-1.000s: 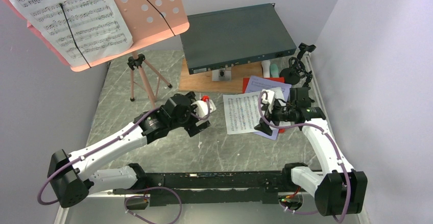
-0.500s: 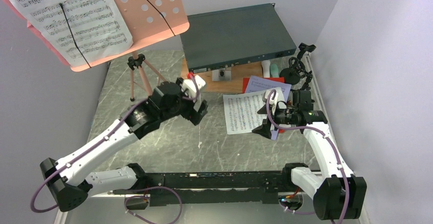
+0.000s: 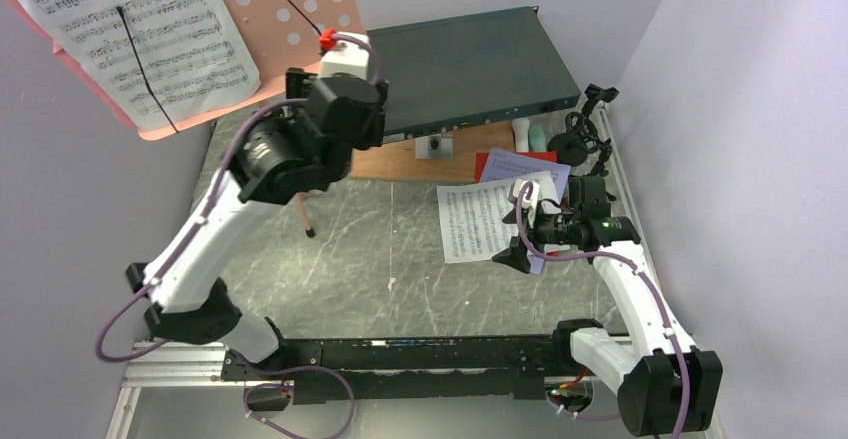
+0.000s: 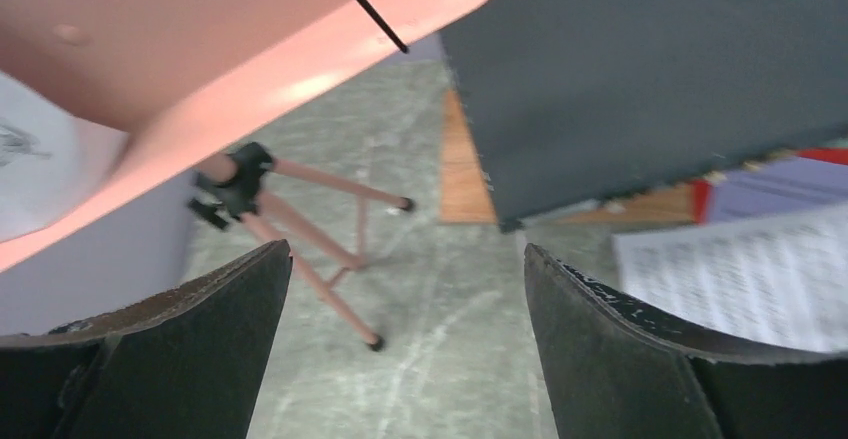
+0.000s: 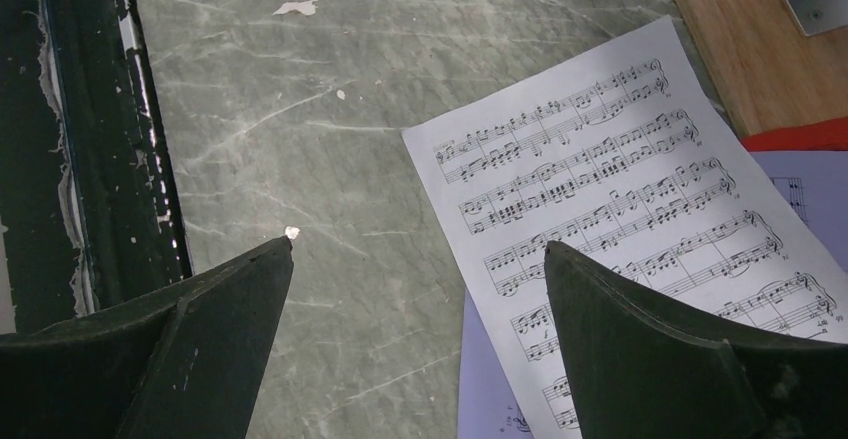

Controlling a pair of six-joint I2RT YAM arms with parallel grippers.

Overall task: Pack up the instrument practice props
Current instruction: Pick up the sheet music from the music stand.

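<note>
Jaws on both arms stand spread, gripping nothing. I see the salmon-pink music stand at the tabletop's far left corner. My left arm reaches up, wrist close to the stand's lower corner. My right arm bends low, jaws hovering over the white sheet-music page near the right edge.
</note>
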